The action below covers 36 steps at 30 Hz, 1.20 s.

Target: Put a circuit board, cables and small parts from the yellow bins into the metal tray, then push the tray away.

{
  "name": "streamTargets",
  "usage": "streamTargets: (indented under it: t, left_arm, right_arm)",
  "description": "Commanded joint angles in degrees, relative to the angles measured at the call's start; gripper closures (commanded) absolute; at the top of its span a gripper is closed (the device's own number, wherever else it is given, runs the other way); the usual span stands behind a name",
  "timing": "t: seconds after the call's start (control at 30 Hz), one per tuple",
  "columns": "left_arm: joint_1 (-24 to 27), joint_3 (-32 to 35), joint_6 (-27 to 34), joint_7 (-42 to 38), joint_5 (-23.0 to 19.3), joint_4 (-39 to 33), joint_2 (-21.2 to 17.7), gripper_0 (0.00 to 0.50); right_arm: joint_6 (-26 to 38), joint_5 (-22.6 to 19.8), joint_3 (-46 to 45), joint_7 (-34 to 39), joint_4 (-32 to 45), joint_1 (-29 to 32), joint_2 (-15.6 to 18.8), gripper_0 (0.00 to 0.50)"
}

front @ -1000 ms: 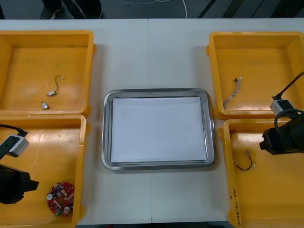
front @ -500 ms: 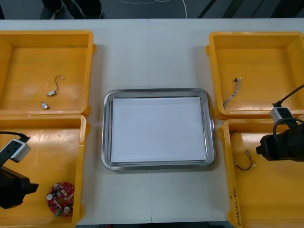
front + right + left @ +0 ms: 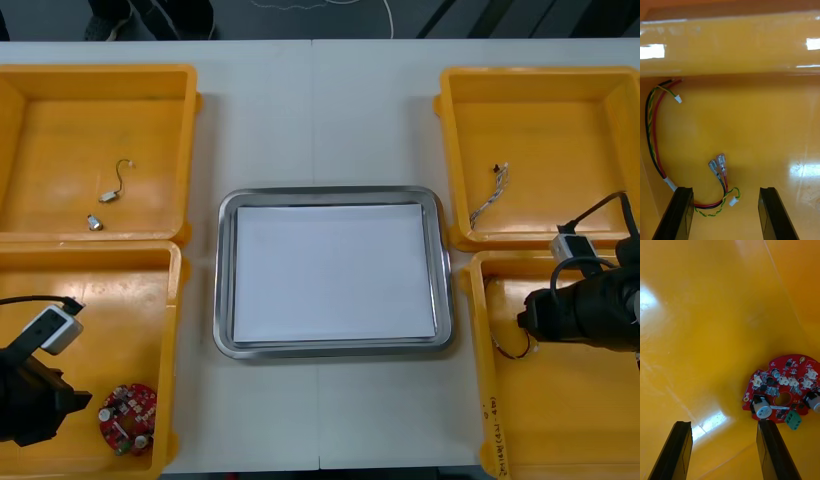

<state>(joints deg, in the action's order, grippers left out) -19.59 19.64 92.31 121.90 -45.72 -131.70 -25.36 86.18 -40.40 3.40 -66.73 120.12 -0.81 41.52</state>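
Reaching into the near left bin (image 3: 100,300), the yellow one left of the metal tray (image 3: 228,270) on the robot's side, the left gripper (image 3: 70,402) in the front view sits low and points at the round red circuit board (image 3: 127,418), which lies in the bin corner closest to the robot on the tray side. The tray, white inside, holds nothing yet. Right of the tray, the right gripper (image 3: 524,320) points almost straight down into the near right bin (image 3: 570,420), aimed at the red and yellow cable (image 3: 512,345) beside the bin wall facing the tray. In the right wrist view the fingers (image 3: 677,213) stand released and wide, gripping nothing; the cable's metal terminals and white plug lie between them, while its long loop curves past one fingertip. A pinch here may catch only a thin strand, so the cable could slip free or drag along the wall. In the left wrist view the fingers (image 3: 681,450) are likewise spread and empty, with bare bin floor between them and the board beyond one fingertip, not between the two. Closing from this line would likely miss the board or clip its edge and shove it into the corner.
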Motion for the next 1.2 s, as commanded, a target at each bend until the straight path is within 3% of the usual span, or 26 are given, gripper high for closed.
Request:
streamTargets:
  t: [0.03,0.53,1.2]
  left_arm:
    - [-3.3,-2.2,-2.6,1.7,0.9,-0.4,1.5,0.000]
    - [-6.1,-5.3,-6.1,3.3,1.7,-0.1,1.8,0.000]
    - [-7.1,-6.7,-12.3,9.2,0.0,5.1,1.8,0.000]
  right_arm:
    - [-1.1,3.1,2.5,1.2,2.0,0.9,-0.4,0.000]
    - [-4.3,8.4,7.0,3.9,2.0,1.3,-0.4,0.000]
    - [-8.5,11.3,8.4,4.8,1.9,4.3,-0.4,0.000]
